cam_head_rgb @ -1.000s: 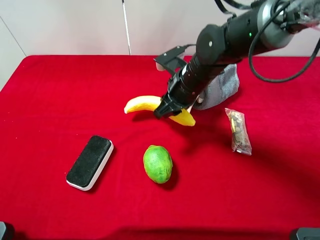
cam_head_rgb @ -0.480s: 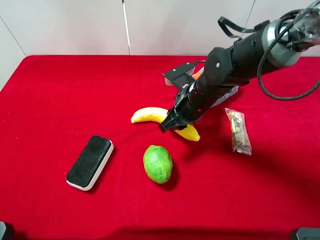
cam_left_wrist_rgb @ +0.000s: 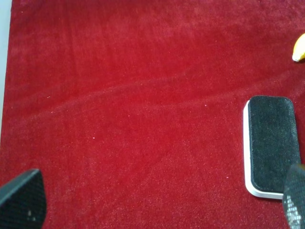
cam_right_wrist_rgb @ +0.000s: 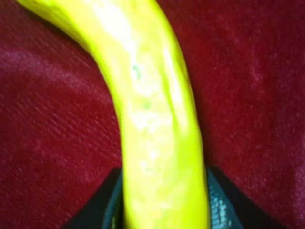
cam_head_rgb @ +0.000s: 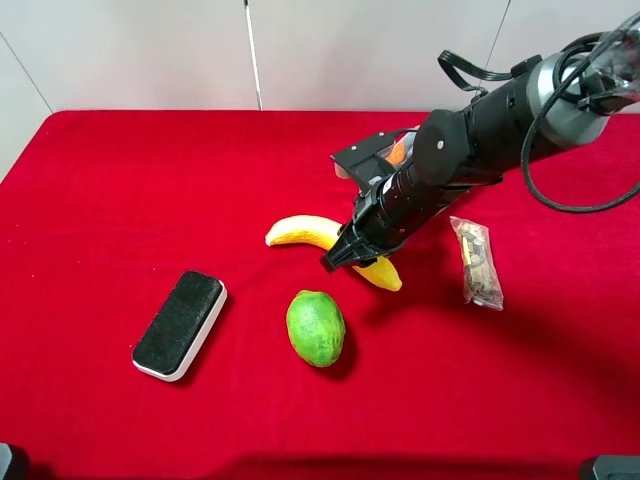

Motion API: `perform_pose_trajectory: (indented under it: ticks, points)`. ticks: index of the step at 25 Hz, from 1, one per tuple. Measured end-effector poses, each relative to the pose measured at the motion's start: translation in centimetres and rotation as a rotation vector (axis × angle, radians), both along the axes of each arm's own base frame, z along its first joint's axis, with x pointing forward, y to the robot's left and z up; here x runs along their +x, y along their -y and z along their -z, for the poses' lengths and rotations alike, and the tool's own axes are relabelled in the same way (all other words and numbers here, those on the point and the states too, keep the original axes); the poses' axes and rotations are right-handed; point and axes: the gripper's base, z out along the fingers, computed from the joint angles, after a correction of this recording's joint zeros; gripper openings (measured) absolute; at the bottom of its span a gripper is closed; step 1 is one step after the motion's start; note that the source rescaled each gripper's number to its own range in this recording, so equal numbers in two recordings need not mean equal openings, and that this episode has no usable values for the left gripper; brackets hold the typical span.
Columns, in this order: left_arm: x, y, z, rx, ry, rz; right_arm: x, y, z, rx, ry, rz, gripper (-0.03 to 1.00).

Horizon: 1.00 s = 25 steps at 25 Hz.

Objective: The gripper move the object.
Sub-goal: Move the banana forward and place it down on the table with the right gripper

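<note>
The long curved yellow banana (cam_head_rgb: 305, 231) lies on the red cloth near the middle of the exterior view. My right gripper (cam_head_rgb: 343, 256), a black claw on a thick dark arm, is shut on its middle; the banana's two ends stick out either side. In the right wrist view the banana (cam_right_wrist_rgb: 152, 109) fills the frame with a black finger (cam_right_wrist_rgb: 220, 202) against each side. My left gripper's two black fingertips (cam_left_wrist_rgb: 21, 198) show at the edges of the left wrist view, wide apart, above bare cloth. The banana's tip (cam_left_wrist_rgb: 299, 49) shows there too.
A round green fruit (cam_head_rgb: 315, 327) sits just in front of the banana. A black-topped white eraser block (cam_head_rgb: 180, 323) lies at the left, also in the left wrist view (cam_left_wrist_rgb: 271, 138). A clear packet (cam_head_rgb: 477, 262) lies to the right. A grey cloth and something orange (cam_head_rgb: 398, 152) sit behind the arm.
My right gripper has carried the banana a little to the right and toward the front of the table, closer to the green fruit. The other objects have not moved.
</note>
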Motion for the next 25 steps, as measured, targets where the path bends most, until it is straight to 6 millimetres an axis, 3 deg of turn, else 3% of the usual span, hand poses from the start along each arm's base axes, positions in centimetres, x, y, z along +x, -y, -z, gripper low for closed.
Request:
perform_pose_trajectory:
  ticks: [25]
  points:
    - [0.00,0.00,0.00,0.000,0.000,0.000,-0.04,-0.03,0.00,0.010,-0.010,0.019,0.03]
